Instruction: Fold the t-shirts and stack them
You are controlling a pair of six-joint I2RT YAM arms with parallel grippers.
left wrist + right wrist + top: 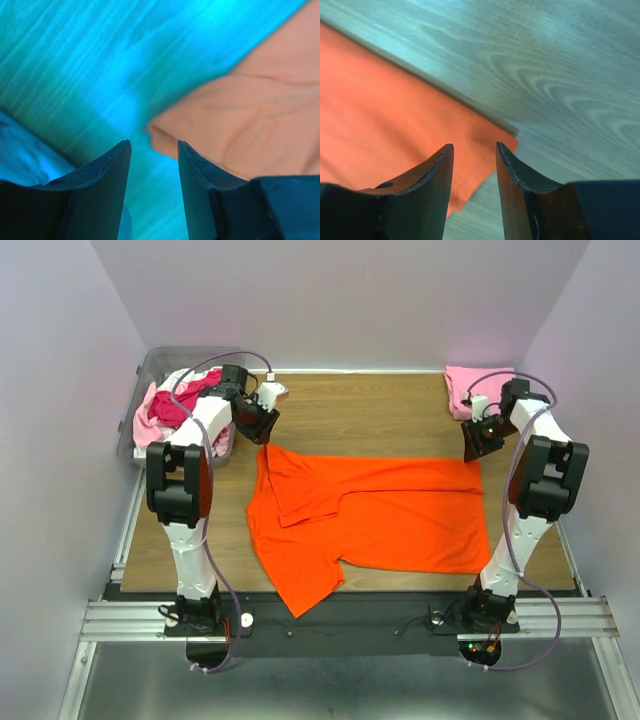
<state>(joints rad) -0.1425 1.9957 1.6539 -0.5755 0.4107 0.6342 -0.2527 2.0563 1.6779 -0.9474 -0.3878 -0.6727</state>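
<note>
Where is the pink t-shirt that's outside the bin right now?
In the top view, the pink t-shirt lies at the far right corner of the table, just beyond the far right corner of the orange t-shirt.

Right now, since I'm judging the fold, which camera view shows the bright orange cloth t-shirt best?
The top external view: the whole bright orange cloth t-shirt lies in frame, outline complete, one sleeve toward the near edge. The left wrist view shows only a washed-out corner; the right wrist view, only another corner.
</note>
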